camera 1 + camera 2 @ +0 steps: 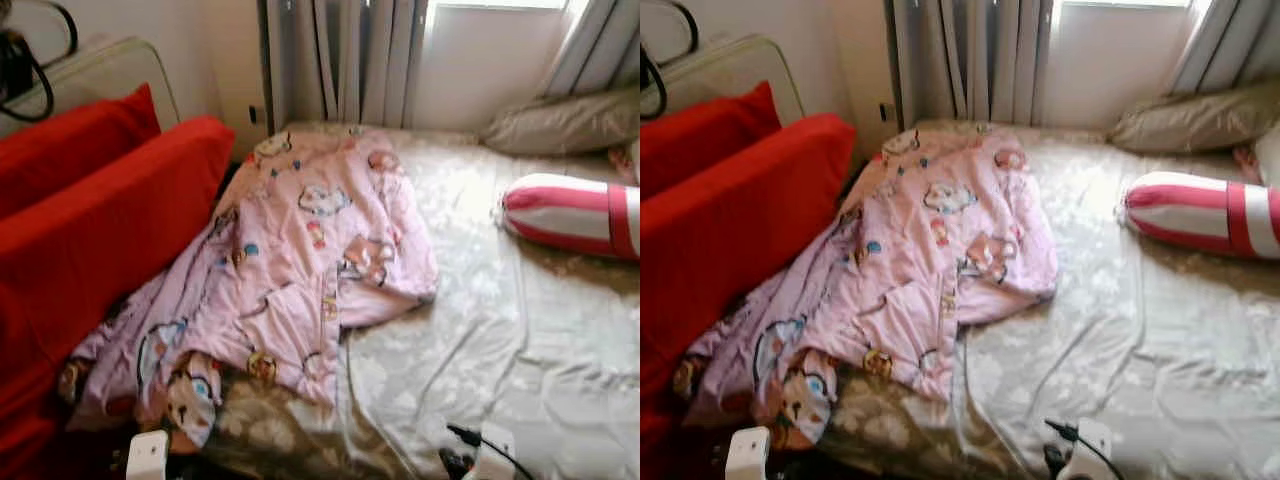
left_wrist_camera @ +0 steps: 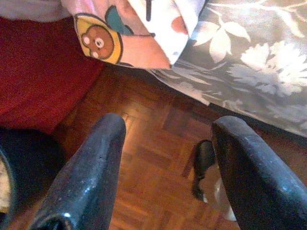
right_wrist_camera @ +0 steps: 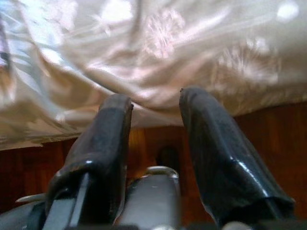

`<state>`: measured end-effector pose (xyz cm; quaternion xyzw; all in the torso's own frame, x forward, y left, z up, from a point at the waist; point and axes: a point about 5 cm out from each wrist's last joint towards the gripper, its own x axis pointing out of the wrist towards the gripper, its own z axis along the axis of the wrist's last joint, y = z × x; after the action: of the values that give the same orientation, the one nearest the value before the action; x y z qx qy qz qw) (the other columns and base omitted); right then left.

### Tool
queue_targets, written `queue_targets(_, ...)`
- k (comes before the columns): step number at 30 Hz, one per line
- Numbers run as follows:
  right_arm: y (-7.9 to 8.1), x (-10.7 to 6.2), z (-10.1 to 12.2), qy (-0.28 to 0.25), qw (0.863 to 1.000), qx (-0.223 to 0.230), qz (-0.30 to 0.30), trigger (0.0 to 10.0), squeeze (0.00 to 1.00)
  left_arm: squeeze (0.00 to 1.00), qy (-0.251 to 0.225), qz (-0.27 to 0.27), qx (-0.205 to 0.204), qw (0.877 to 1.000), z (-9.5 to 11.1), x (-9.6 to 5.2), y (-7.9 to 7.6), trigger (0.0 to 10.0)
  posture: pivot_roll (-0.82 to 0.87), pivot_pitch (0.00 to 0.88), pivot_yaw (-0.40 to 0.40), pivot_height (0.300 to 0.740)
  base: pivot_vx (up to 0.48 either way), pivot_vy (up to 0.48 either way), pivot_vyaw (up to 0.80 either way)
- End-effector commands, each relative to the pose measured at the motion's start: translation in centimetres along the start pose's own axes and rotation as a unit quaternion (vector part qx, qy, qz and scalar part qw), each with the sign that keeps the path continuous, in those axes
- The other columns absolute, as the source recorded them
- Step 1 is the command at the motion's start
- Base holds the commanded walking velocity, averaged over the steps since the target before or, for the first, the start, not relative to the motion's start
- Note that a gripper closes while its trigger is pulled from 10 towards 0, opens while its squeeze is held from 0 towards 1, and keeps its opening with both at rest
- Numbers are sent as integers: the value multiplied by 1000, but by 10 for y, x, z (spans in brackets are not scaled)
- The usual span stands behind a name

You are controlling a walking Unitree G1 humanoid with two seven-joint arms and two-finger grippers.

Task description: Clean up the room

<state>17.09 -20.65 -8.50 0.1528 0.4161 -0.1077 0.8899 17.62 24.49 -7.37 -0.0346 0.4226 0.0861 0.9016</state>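
Observation:
A crumpled pink cartoon-print blanket [image 1: 300,260] lies over the left half of the bed, its lower corner hanging off the near edge. The bed's beige floral sheet [image 1: 500,330] is wrinkled. My left gripper [image 2: 168,127] is open and low over the parquet floor, just short of the blanket's hanging corner [image 2: 120,40], holding nothing. By the sheet's draped edge [image 3: 158,72] at the bed's near side, my right gripper [image 3: 154,98] is open and empty. Both wrists peek in at the bottom of the eye views.
Red sofa cushions [image 1: 90,230] press against the bed's left side. A red-and-white striped bolster [image 1: 575,215] and a beige pillow [image 1: 565,125] lie at the right back. Curtains [image 1: 345,60] and a window stand behind the bed. Parquet floor [image 2: 148,172] runs under the bed's edge.

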Motion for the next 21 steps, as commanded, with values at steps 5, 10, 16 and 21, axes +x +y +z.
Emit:
queue_targets(5,5,0,-3,10,1000,-4,8,10000,0,0,6,6,6,1000,-2,-1,3,10000,56,0,25,740,0,409,0)
queue_targets(10,5,0,-6,14,1000,-7,9,10000,0,0,8,7,14,1000,-3,-1,1,10000,60,0,35,740,0,293,0)
queue_targets(16,6,0,-7,15,1000,-22,12,10000,0,0,8,8,17,1000,-5,-1,2,10000,78,0,31,740,0,0,0)
queue_targets(21,7,-1,-8,16,999,-24,18,10000,0,0,11,14,7,1000,-13,-5,8,10000,75,0,33,740,0,0,581)
